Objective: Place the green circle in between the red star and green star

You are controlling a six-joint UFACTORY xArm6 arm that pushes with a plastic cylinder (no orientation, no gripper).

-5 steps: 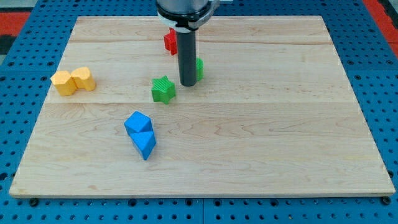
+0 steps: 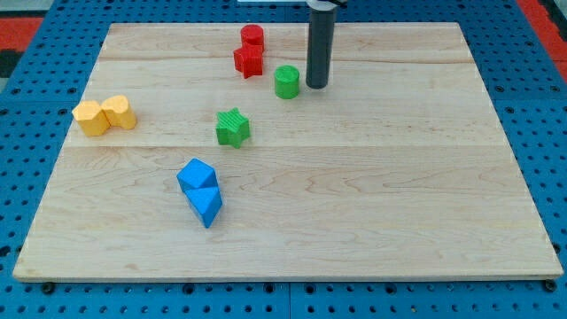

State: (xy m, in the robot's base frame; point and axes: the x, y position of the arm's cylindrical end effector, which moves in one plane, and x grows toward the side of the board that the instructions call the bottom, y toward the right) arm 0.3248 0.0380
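Observation:
The green circle (image 2: 286,81) stands on the wooden board (image 2: 399,177) near the view's top centre. The red star (image 2: 248,60) lies just up and left of it, with a red cylinder (image 2: 252,37) right behind the star. The green star (image 2: 232,127) lies lower left of the green circle. My tip (image 2: 316,85) is just to the right of the green circle, a small gap apart from it.
Two yellow blocks (image 2: 104,115) sit side by side at the view's left. Two blue blocks (image 2: 201,190) sit touching, below the green star. Blue pegboard surrounds the board.
My tip has moved up and to the right, from the green circle's left side to its right side. The green circle and the red cylinder now show in full.

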